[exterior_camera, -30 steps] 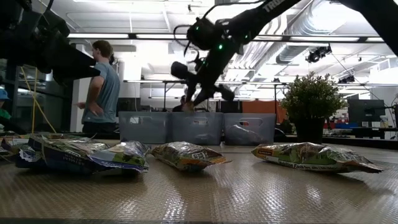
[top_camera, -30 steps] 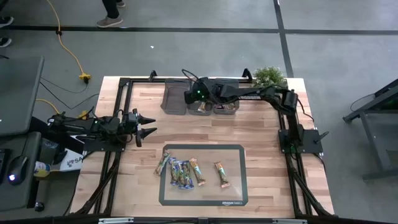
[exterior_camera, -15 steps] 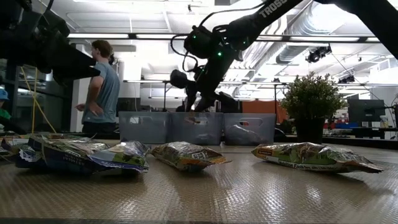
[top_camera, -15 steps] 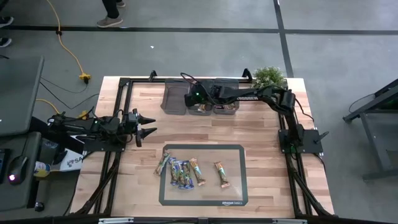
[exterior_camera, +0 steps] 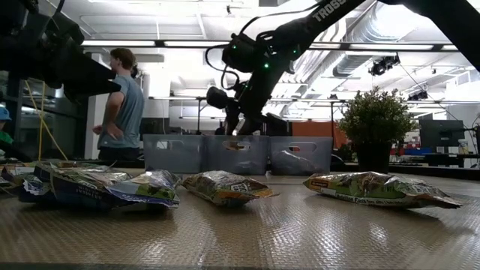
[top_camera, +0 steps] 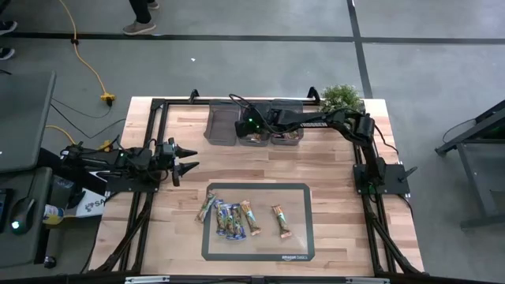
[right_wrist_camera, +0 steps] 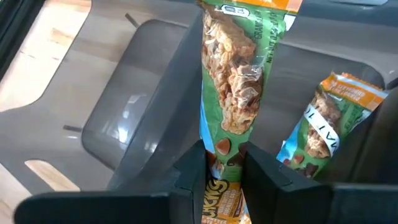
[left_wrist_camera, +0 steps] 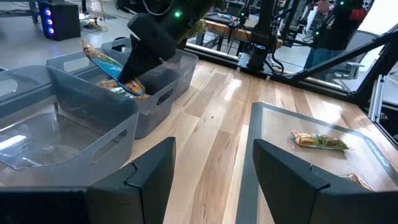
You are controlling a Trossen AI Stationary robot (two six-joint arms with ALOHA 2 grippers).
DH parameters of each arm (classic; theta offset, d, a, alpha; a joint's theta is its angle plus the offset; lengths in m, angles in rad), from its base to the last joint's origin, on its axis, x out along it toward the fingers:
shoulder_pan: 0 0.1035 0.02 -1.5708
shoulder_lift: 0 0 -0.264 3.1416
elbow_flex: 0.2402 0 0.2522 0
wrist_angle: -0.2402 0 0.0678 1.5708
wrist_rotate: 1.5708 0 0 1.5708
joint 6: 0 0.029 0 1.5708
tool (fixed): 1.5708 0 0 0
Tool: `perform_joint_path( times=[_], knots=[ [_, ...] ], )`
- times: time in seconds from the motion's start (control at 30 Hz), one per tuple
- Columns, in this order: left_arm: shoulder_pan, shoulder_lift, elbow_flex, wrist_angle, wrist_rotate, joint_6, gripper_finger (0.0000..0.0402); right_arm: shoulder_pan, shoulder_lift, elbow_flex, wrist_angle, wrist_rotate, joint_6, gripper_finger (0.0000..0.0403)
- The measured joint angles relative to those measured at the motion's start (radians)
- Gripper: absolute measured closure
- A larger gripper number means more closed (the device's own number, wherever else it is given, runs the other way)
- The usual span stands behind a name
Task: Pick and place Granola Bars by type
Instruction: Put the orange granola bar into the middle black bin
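My right gripper (top_camera: 241, 125) is shut on a green and orange-tan granola bar (right_wrist_camera: 236, 81) over the three dark grey bins, near the wall between the empty left bin (top_camera: 220, 126) and the middle bin (top_camera: 255, 140). Another green and orange bar (right_wrist_camera: 322, 127) lies slanted in the middle bin. Several more bars (top_camera: 229, 218) lie flat on the dark mat (top_camera: 304, 244), with one (top_camera: 281, 220) apart to the right. My left gripper (top_camera: 192, 158) waits open over the table's left side. My right gripper pinches the green and orange-tan bar between its two fingers near one end (right_wrist_camera: 225, 146). The fingers lie across the bar, which sticks out past the fingertips. In the left wrist view the bar (left_wrist_camera: 102, 62) is lifted and slanted above the middle bin.
The right bin (top_camera: 287, 136) also holds bars. A potted plant (top_camera: 342, 97) stands at the table's far right corner. A person (exterior_camera: 124, 105) stands beyond the table. Bare wood lies between the mat and the bins.
My right gripper, still shut on the bar, has come down a little toward the bins and tipped, so the bar now hangs lower over the middle bin. The bars on the mat have stayed put.
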Motion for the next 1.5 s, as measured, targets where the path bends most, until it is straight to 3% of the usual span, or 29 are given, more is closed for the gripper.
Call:
perform_joint_path(
  times=[0.4, 0.9, 1.5],
  knots=[
    [0.0, 0.0, 0.0, 0.0, 0.0, 0.0, 0.019, -0.002, 0.0, 0.0, -0.03, -0.014, -0.013, 0.0284],
    [0.0, 0.0, 0.0, 0.0, 0.0, 0.0, 0.019, -0.001, -0.049, 0.0, 0.061, -0.067, -0.275, 0.0285],
    [0.0, 0.0, 0.0, 0.0, 0.0, 0.0, 0.019, 0.073, -0.225, 0.0, 0.073, -0.275, -0.509, 0.0285]
  ],
)
